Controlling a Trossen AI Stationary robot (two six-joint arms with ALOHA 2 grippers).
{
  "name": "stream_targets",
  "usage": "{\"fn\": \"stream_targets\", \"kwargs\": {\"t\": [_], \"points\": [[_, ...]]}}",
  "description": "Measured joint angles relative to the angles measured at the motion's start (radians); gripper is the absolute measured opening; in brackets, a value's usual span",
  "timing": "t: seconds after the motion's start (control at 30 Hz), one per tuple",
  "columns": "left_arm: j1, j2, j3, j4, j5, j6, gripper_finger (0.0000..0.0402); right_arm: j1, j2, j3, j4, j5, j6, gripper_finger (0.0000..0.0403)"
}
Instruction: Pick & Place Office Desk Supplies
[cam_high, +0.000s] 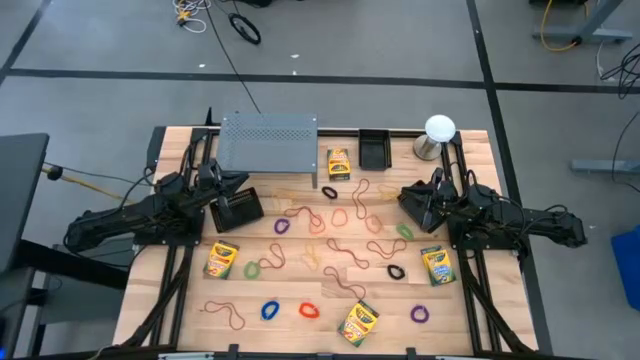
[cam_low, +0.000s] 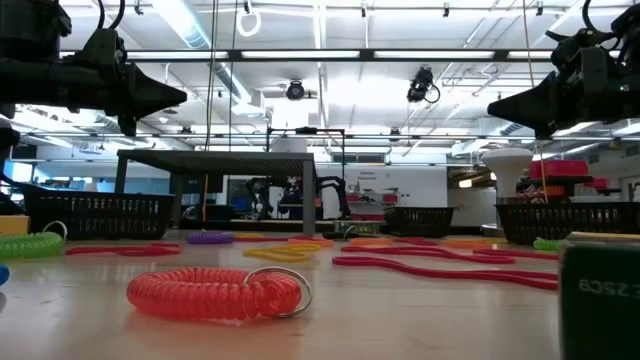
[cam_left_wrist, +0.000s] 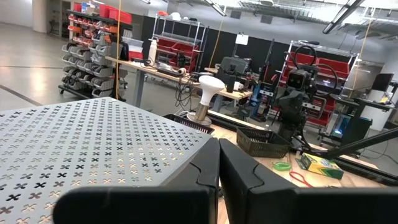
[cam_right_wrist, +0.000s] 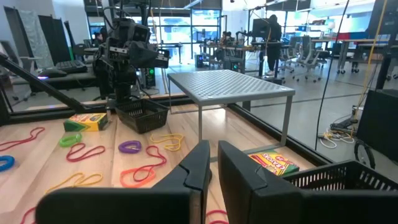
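Pre-pick: left gripper (cam_high: 243, 184) at 9 o'clock closed and right gripper (cam_high: 404, 195) at 3 slightly open, both empty, above the bench (cam_high: 300, 318); next, open over a rubber band (cam_high: 340, 215).

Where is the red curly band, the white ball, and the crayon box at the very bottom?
red curly band (cam_high: 308, 310), high view, middle of the coil.
white ball (cam_high: 439, 127), high view, top of the ball.
crayon box (cam_high: 358, 321), high view, middle of its yellow face.

You have rubber-band loops (cam_high: 345, 218) in tan, red, blue, purple, green and black lying flat, scattered from centre toward 6 o'clock. Four yellow-and-green crayon boxes (cam_high: 222, 259) lie flat at 12, 8, 4 and 6 o'clock.
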Motion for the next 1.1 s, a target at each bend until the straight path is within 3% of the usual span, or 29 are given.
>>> {"fn": "stream_targets", "kwargs": {"t": [0.4, 0.6, 0.97, 1.1], "points": [[0.0, 0.0, 0.0, 0.0, 0.0, 0.0, 0.0009, 0.0, 0.0, 0.0, 0.018, -0.001, -0.015, 0.0043], [0.0, 0.0, 0.0, 0.0, 0.0, 0.0, 0.0009, 0.0, 0.001, 0.0, 0.089, -0.049, 0.199, 0.0043], [0.0, 0.0, 0.0, 0.0, 0.0, 0.0, 0.0009, -0.005, 0.007, 0.0, 0.371, -0.038, 0.131, 0.0042], [0.0, 0.0, 0.0, 0.001, 0.0, 0.0, 0.0009, 0.008, 0.061, 0.0, 0.36, -0.07, 0.127, 0.001]]}}
